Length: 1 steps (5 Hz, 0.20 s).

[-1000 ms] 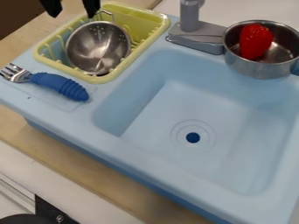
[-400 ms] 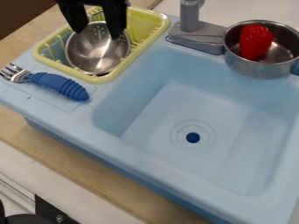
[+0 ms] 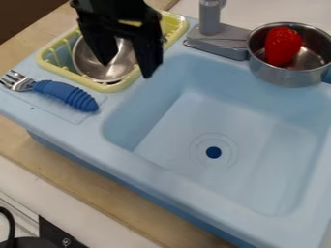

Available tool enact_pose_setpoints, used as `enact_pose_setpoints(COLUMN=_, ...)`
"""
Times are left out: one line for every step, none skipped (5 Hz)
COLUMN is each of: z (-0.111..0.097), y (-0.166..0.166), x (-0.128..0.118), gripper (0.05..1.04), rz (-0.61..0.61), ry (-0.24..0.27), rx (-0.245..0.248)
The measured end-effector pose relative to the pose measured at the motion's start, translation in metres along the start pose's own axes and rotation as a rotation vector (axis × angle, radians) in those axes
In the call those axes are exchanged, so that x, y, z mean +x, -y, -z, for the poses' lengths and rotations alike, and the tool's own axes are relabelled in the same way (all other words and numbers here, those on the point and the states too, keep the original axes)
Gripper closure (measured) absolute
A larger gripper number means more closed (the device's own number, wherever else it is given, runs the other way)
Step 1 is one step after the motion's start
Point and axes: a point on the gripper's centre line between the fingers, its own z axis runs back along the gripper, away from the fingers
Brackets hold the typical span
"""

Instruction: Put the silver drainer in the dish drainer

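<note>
The black gripper [image 3: 127, 69] hangs at the upper left, in front of the yellow-green dish drainer [image 3: 50, 65]. Its fingers stand apart with nothing held between them, and they cover part of the bowl behind. The silver drainer [image 3: 97, 71], a round metal bowl, lies inside the dish drainer, its hollow facing the camera. The arm hides the back of the dish drainer and the upper part of the bowl.
A blue sink basin [image 3: 194, 118] takes up the middle and right. Beyond it stand a grey faucet [image 3: 210, 29] and a metal pot [image 3: 289, 76] holding a red strawberry [image 3: 282, 46]. A blue-handled fork [image 3: 65, 95] lies at the left.
From the top edge, the gripper has come farther into view, down and to the right, and now covers more of the bowl. The bowl and dish drainer have stayed in place.
</note>
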Motion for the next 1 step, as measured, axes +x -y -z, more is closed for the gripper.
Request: enact_pose_setpoints(z=0.0073, y=0.0183, x=-0.0143, gripper=0.083, rz=0.055, ry=-0.006, rx=-0.002)
